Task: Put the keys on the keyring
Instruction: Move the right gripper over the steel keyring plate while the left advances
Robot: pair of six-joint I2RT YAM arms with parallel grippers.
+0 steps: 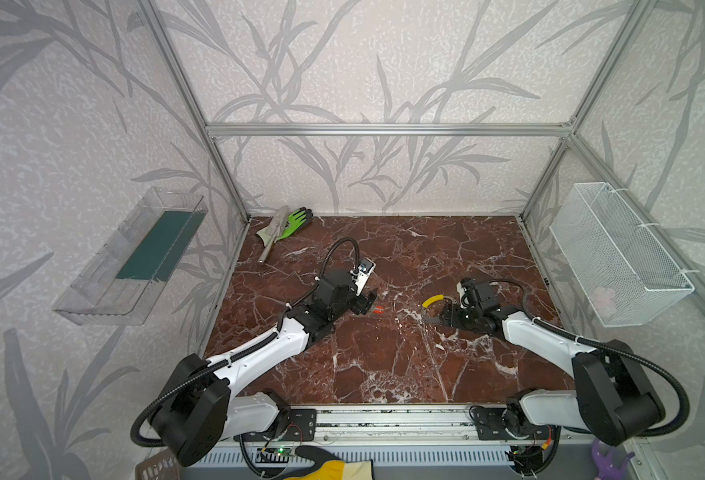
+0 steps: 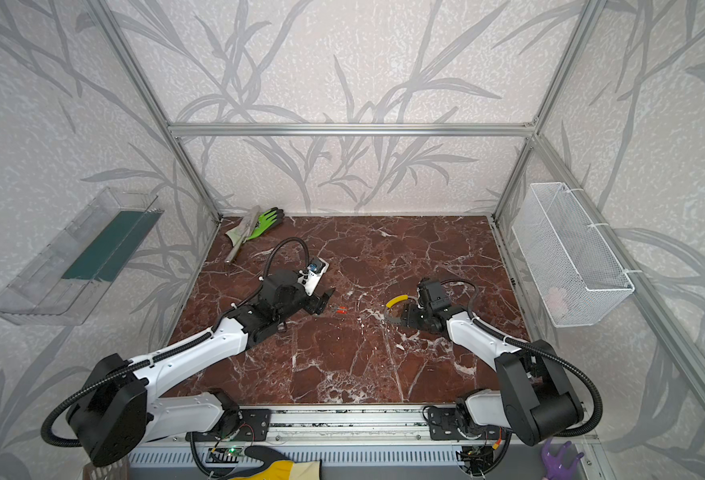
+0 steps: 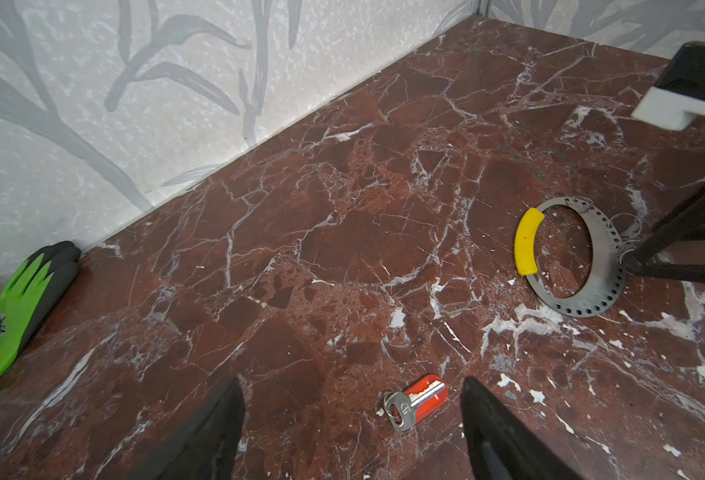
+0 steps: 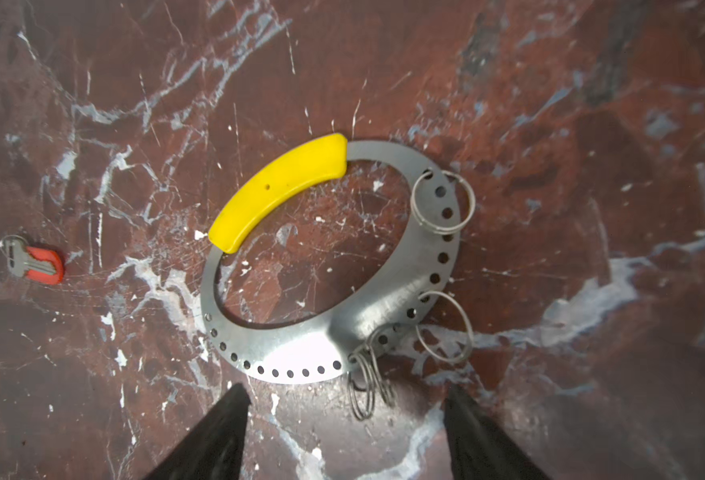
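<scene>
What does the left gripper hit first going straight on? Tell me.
Likely the red-headed key, lying just ahead of the open left gripper; depth is unclear, so the tabletop might come first.

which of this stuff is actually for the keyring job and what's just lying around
For the job:
- red-headed key
- keyring, with small split rings on it
- left gripper and right gripper, both open

Lying about:
- green glove
- silver hand tool
- clear wall tray
- wire basket
- yellow glove
</scene>
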